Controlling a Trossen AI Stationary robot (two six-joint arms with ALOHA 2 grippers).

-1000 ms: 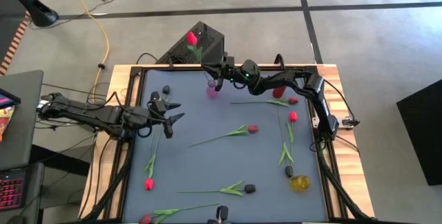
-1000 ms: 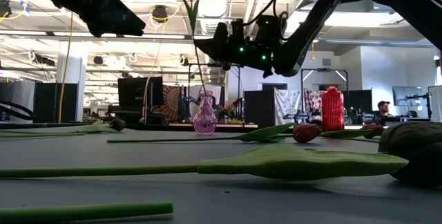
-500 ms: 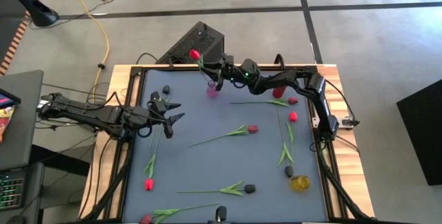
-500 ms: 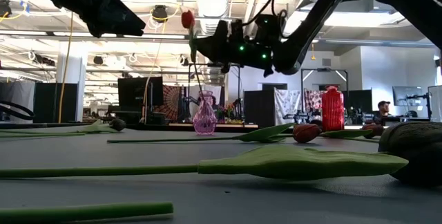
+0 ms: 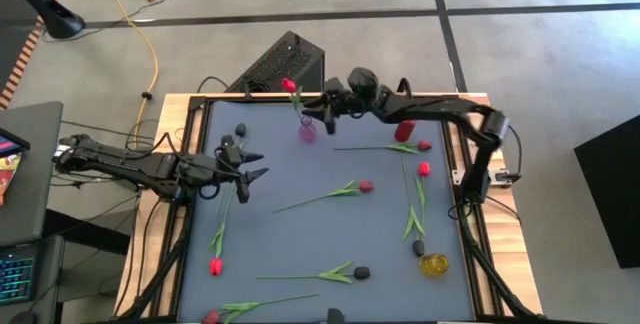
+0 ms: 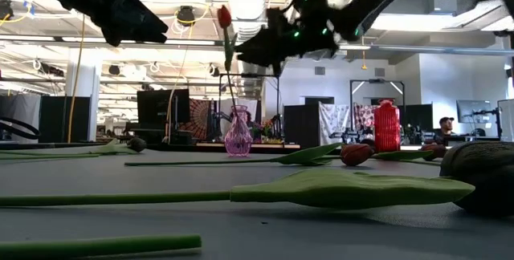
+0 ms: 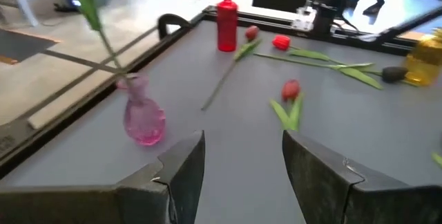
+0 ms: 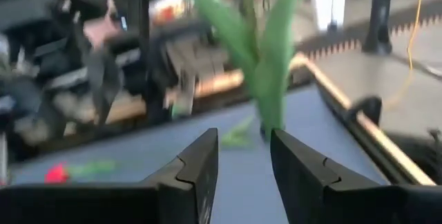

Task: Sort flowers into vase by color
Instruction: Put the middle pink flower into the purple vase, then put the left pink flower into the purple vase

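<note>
At table's far edge, right pincer (image 5: 322, 104) open by pink vase (image 5: 307, 130) w/ red tulip (image 5: 289, 86).

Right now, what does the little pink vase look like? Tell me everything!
The pink vase is small, see-through and glassy, with a round belly and a narrow neck. It stands upright on the grey table near the far edge. A red tulip's green stem goes into its mouth. The right gripper is above the vase.

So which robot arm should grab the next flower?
Probably the right. The left claw just hangs open and empty over the mat, near a red tulip. The right claw is by the pink vase, where a red flower just went.
</note>
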